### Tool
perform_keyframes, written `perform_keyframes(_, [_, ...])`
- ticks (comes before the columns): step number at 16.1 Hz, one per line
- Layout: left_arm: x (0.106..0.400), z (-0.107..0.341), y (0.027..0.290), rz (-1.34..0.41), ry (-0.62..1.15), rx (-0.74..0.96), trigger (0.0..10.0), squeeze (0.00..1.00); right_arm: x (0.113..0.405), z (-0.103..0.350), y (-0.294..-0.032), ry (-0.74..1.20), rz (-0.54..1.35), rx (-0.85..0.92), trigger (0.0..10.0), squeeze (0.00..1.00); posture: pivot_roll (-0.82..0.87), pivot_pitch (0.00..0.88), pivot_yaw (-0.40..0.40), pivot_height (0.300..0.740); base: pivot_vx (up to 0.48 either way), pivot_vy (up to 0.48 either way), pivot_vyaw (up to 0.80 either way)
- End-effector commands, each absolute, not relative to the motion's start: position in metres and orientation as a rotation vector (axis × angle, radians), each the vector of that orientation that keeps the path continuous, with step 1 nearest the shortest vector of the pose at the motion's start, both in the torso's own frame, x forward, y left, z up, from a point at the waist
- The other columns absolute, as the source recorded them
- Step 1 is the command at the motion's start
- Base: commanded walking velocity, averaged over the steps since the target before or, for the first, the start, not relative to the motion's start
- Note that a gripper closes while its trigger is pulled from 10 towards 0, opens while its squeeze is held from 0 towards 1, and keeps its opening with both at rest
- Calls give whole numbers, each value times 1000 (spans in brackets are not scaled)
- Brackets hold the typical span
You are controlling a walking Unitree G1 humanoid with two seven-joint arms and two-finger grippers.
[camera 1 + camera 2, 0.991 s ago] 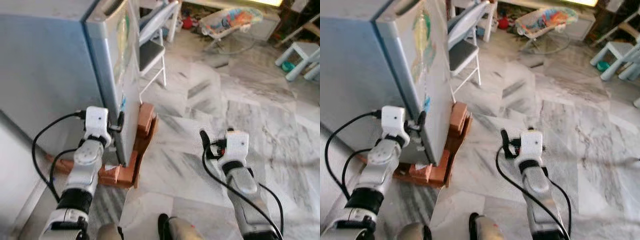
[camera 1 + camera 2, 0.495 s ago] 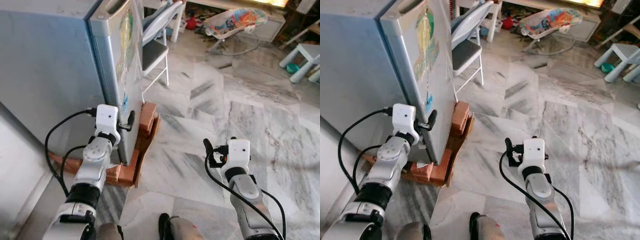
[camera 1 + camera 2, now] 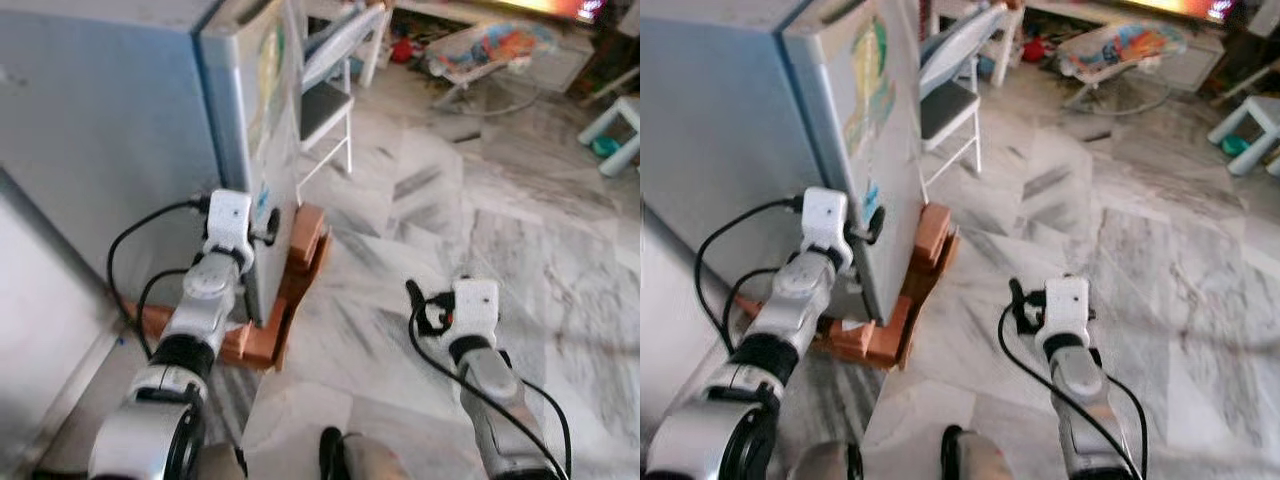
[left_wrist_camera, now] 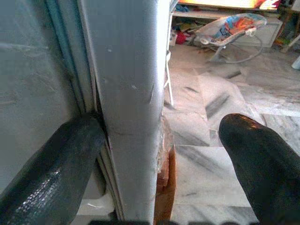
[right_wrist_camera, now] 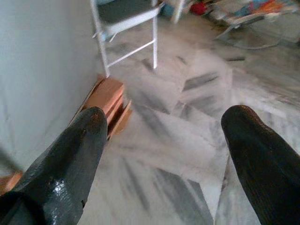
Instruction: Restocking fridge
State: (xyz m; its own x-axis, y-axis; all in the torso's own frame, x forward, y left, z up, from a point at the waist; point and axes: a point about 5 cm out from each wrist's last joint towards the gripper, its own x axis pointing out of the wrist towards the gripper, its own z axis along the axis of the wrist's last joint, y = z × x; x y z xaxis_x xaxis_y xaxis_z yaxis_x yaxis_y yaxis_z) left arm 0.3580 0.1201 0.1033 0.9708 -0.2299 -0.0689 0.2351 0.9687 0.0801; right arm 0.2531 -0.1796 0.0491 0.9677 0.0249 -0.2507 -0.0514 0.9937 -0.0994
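A grey fridge [image 3: 110, 130] stands at the left, its door [image 3: 262, 110] carrying colourful stickers. My left gripper [image 3: 264, 224] is at the door's free edge, low down. In the left wrist view the door edge [image 4: 131, 93] runs between the two fingers of that gripper [image 4: 161, 129]. One finger [image 4: 56, 168] sits in the seam between door and fridge body, and the other finger [image 4: 262, 164] stands clear of the door, so the gripper is open. My right gripper [image 3: 416, 305] hangs open over the marble floor with nothing in it [image 5: 164, 117].
Reddish bricks [image 3: 300, 260] prop up the fridge at its base. A white folding chair [image 3: 325, 90] stands just beyond the door. A baby bouncer [image 3: 500, 45] and a white stool [image 3: 625, 115] lie farther off. Marble floor [image 3: 480, 220] stretches to the right.
The head view has shifted and closed in on the fridge. My left gripper has stayed at the door edge, and the right arm has hardly moved.
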Motion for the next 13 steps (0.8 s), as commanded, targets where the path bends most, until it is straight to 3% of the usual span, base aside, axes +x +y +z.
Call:
perform_keyframes(1, [366, 128, 100, -333, -33, 128, 10000, 0, 245, 37, -187, 336, 44, -140, 10000, 0, 12, 125, -83, 740, 0, 0, 0])
perform_keyframes(2, [364, 136, 80, -430, -76, 154, 10000, 0, 238, 27, -190, 405, 52, -160, 10000, 0, 12, 125, -83, 740, 0, 0, 0])
perform_keyframes(3, [343, 154, 24, -713, -189, 168, 10000, 0, 225, 11, -194, 510, 69, -158, 10000, 0, 17, 125, -82, 740, 0, 0, 0])
perform_keyframes(4, [337, 157, 13, -767, -206, 160, 10000, 0, 224, 11, -195, 513, 66, -159, 10000, 0, 17, 125, -82, 740, 0, 0, 0])
perform_keyframes(5, [308, 161, -29, -1001, -181, 52, 10000, 0, 221, 7, -192, 544, 90, -147, 10000, 0, 17, 123, -81, 740, 0, 0, 0])
perform_keyframes(7, [277, 161, -65, -1177, -161, -34, 10000, 0, 221, 7, -185, 550, 139, -154, 10000, 0, 12, 122, -80, 740, 0, 0, 0])
perform_keyframes(8, [276, 157, -68, -1177, -152, -21, 10000, 0, 223, 8, -182, 546, 154, -156, 10000, 0, 9, 119, -78, 740, 0, 0, 0])
perform_keyframes(11, [307, 147, -33, -1012, -130, 52, 10000, 0, 224, 9, -180, 545, 162, -151, 10000, 0, 16, 118, -73, 740, 0, 0, 0])
perform_keyframes(12, [316, 142, -10, -935, -102, 79, 10000, 0, 225, 10, -181, 536, 159, -148, 10000, 0, 16, 118, -73, 740, 0, 0, 0])
perform_keyframes(13, [328, 127, 33, -780, -39, 111, 10000, 0, 226, 11, -180, 521, 155, -135, 10000, 0, 33, 123, -70, 740, 0, 0, 0])
